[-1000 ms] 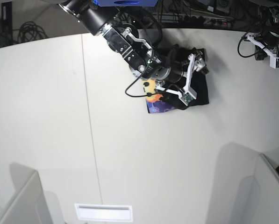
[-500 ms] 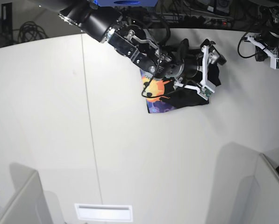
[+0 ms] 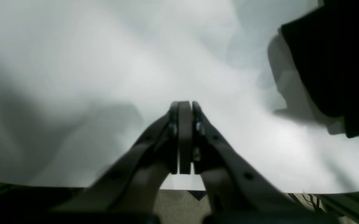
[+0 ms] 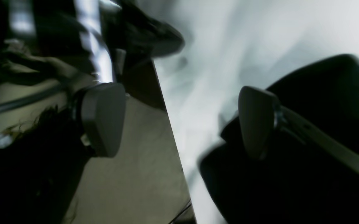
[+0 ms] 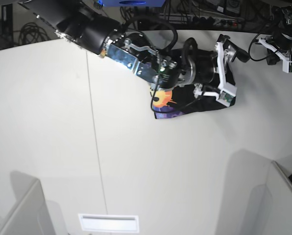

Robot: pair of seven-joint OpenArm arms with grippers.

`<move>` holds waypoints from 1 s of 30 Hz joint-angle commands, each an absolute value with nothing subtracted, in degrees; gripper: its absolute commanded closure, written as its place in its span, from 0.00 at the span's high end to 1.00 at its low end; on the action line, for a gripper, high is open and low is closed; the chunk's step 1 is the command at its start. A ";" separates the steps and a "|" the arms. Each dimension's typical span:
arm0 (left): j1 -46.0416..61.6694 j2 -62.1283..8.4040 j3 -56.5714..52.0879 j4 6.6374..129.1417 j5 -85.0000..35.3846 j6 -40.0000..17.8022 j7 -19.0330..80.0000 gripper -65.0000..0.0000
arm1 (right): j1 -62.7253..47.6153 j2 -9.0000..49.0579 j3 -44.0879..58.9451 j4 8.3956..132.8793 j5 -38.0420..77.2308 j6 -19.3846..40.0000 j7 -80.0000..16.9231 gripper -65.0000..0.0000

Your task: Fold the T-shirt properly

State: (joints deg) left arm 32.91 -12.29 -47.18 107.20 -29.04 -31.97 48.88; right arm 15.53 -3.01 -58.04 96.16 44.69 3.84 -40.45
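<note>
The black T-shirt (image 5: 185,100) lies folded small near the table's far edge, with part of its orange sun print (image 5: 161,99) showing at its left end. My right gripper (image 5: 234,71) is over the shirt's right end, near the far edge. In the right wrist view the right gripper (image 4: 179,119) is wide open and empty. One finger (image 4: 257,121) is over black cloth (image 4: 322,130) and the other finger (image 4: 103,118) is past the table edge. My left gripper (image 3: 184,107) is shut and empty above bare table. It also shows at the far right corner (image 5: 281,49).
The white table (image 5: 136,161) has a seam running front to back on its left side. Cables and equipment lie beyond the far edge (image 5: 209,19). Grey partitions stand at the front corners (image 5: 23,210). Black cloth shows at the left wrist view's upper right (image 3: 332,62).
My right arm has swung its gripper to the right across the T-shirt, from just right of the print to the shirt's right end. The left arm has stayed still.
</note>
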 commanded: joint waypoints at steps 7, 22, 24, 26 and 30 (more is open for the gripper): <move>33.10 -12.97 -47.69 108.09 -29.85 -34.51 47.96 0.00 | 15.69 2.24 -47.60 104.48 45.14 3.74 -38.81 0.57; 30.20 -9.54 -47.08 107.65 -46.73 -40.00 47.96 0.05 | 1.27 6.02 -22.20 104.66 45.41 4.00 -38.99 0.00; 30.11 -9.54 -46.99 107.56 -50.77 -39.96 47.96 0.35 | 0.75 7.34 -22.29 105.45 45.41 4.00 -38.99 0.00; 30.11 -9.54 -46.99 106.68 -53.23 -39.96 47.96 0.66 | -0.48 8.04 -22.29 106.59 45.41 4.00 -39.25 0.00; 28.79 -9.54 -45.93 100.44 -54.81 -39.96 47.96 0.99 | -1.98 10.07 -21.85 109.05 45.41 4.00 -39.25 0.00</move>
State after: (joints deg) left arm 28.77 -8.93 -45.98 99.74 -53.32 -39.29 48.90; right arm -2.72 9.74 -22.13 107.92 44.86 3.49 -40.53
